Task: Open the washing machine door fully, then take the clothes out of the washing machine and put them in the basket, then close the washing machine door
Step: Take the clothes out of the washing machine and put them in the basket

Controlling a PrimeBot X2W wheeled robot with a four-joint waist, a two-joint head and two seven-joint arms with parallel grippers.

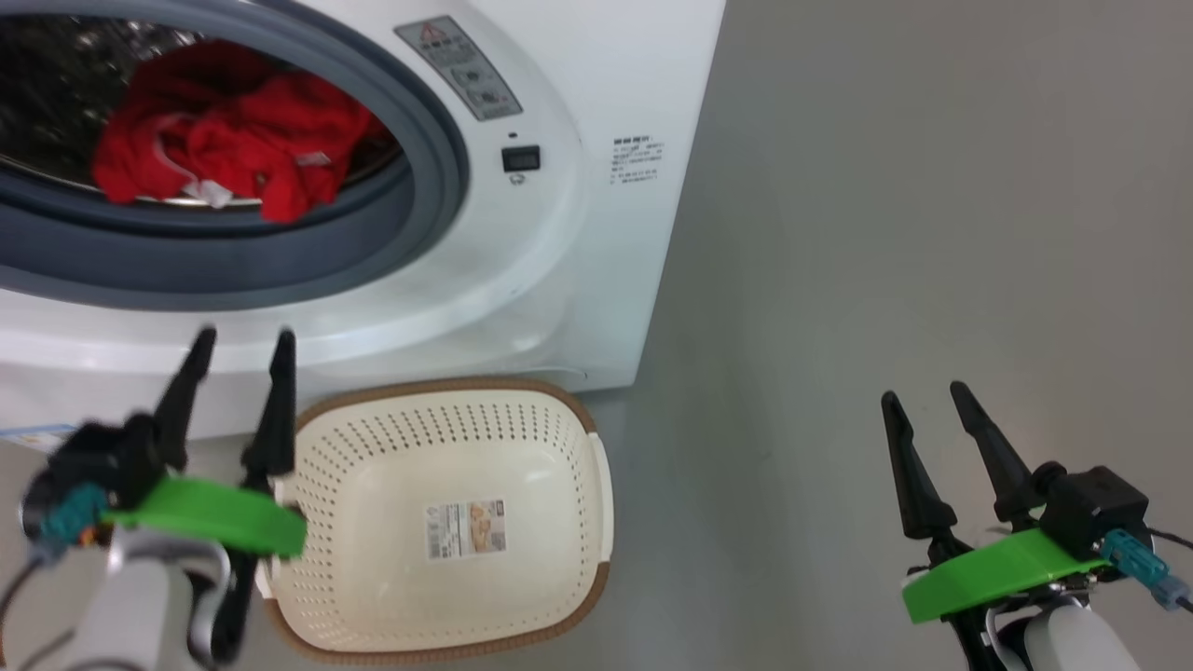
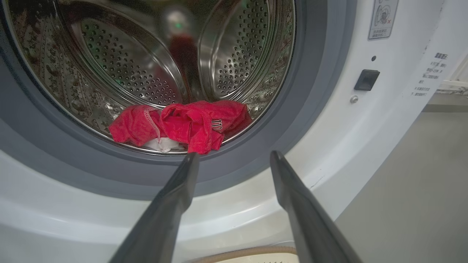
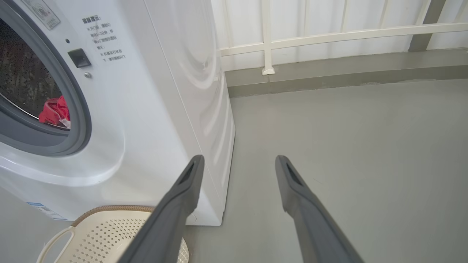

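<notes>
Low inside white front-loading washing machine, crumpled red fabric clothes; below, cream perforated plastic basket; left gripper, right gripper jaws apart

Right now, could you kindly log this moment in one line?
left pincer: open, aimed at clothes | right pincer: open | clothes: inside washing machine | basket: empty

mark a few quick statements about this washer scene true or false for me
1. The clothes lie in the drum. True.
2. The basket holds a red garment. False: no clothes are in it.
3. The left tool is shut on the clothes. False: it is open, outside the drum.
4. The right tool is open above the floor. True.
5. The basket sits in front of the washer. True.
</notes>
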